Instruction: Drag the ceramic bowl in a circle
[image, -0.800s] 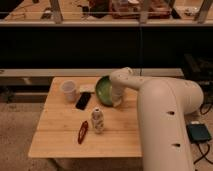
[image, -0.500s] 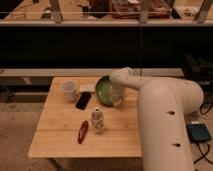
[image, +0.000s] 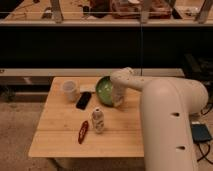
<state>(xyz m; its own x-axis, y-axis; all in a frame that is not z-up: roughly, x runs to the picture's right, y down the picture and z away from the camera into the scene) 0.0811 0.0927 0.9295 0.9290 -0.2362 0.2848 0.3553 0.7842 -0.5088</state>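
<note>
Wooden bench (image: 55, 135) carries one green ceramic bowl (image: 103, 90) near its back edge, one whitish cup (image: 69, 90) and one small bottle (image: 98, 120). The claw (image: 118, 98) sits at the bowl's rim; I cannot tell its grip.

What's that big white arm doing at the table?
The robot's white arm reaches over the wooden table, its gripper down at the right edge of the green ceramic bowl. A whitish cup and a dark flat object lie left of it; a small bottle and a red item sit nearer the front.
</note>
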